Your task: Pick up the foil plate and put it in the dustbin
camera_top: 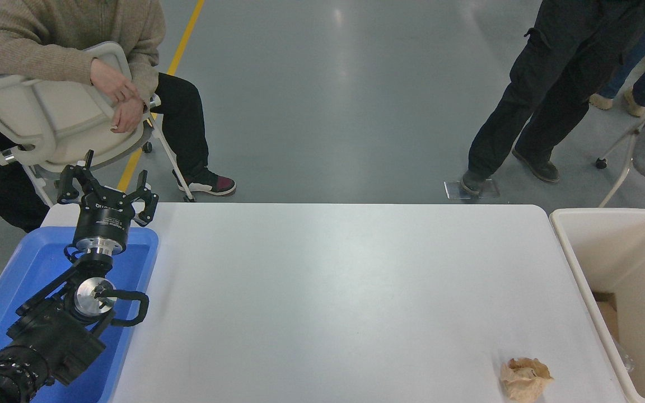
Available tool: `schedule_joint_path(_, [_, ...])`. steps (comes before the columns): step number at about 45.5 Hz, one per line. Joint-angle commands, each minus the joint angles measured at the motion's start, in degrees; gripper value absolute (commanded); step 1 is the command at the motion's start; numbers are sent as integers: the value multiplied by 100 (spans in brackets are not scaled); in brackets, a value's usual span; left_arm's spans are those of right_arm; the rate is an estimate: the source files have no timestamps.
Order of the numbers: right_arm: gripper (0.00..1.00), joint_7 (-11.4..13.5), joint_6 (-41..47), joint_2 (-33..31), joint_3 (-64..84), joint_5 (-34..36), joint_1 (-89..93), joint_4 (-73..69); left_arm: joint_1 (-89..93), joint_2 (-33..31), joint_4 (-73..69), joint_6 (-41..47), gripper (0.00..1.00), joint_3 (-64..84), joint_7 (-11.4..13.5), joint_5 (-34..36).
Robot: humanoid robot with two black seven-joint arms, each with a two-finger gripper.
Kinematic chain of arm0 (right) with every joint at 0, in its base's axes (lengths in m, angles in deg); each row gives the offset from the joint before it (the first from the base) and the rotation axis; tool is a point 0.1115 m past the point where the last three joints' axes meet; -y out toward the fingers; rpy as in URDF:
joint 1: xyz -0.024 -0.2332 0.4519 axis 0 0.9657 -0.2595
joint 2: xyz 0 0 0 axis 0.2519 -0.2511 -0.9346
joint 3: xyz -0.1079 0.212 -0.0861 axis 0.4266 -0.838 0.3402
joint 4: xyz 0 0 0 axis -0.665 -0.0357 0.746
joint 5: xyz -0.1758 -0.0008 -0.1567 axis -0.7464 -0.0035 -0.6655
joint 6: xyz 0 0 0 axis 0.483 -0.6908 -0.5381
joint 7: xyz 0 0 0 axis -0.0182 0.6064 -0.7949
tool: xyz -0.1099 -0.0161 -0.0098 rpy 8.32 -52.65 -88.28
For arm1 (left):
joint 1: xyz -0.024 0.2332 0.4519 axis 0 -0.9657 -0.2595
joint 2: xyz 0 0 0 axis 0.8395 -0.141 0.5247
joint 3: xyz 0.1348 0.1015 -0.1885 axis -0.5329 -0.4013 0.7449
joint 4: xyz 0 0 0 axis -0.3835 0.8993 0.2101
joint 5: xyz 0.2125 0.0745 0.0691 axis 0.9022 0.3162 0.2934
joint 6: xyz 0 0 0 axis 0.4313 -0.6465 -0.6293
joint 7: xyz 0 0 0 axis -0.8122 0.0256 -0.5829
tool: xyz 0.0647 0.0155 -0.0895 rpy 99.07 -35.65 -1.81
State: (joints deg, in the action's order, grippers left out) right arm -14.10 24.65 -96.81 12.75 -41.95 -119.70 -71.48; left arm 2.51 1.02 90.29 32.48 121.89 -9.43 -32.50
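The cream dustbin (608, 246) stands against the table's right end, with its open top showing smooth inner walls and some brown cardboard low inside. The foil plate is in the dustbin, with only a bit of it in view low by the left wall. My left gripper (107, 187) is parked at the lower left over the far end of the blue tray, open and holding nothing. My right arm and its gripper do not appear in the picture.
A flat blue tray (14, 291) lies under my left arm at the table's left end. A crumpled brown paper ball (525, 379) sits near the front right. One person sits on a chair (48, 117) at the far left. Another person (546, 84) stands at the far right.
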Motion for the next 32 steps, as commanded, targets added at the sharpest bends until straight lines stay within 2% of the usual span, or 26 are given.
schedule_joint_path(1, [80, -1, -29, -667, 487, -71, -1168, -1743, 0, -1, 1, 0, 99, 0, 0, -1])
schedule_joint_path(4, [89, -1, -20, -764, 978, -71, -1660, -2226, 0, -1, 1, 0, 99, 0, 0, -1])
schedule_joint_path(6, [100, -1, 15, -808, 1321, -53, -2046, -2543, 0, -1, 1, 0, 99, 0, 0, -1])
schedule_joint_path(14, [100, 8, 147, -852, 2421, -45, -3497, -3967, 0, -1, 1, 0, 99, 0, 0, -1])
schedule_joint_path(25, [100, 8, 559, -562, 3036, -27, -4903, -5312, 0, -1, 1, 0, 99, -9, 0, -1])
schedule_joint_path(29, [100, 17, 1147, -439, 3317, -71, -5606, -5778, 0, -1, 1, 0, 99, 0, 0, -1])
schedule_joint_path(30, [100, 17, 1767, -369, 3457, -71, -6086, -5935, 0, -1, 1, 0, 99, -9, 0, -1])
schedule_joint_path(32, [100, 17, 2411, -307, 3494, -71, -6415, -5955, 0, -1, 1, 0, 99, 0, 0, -1])
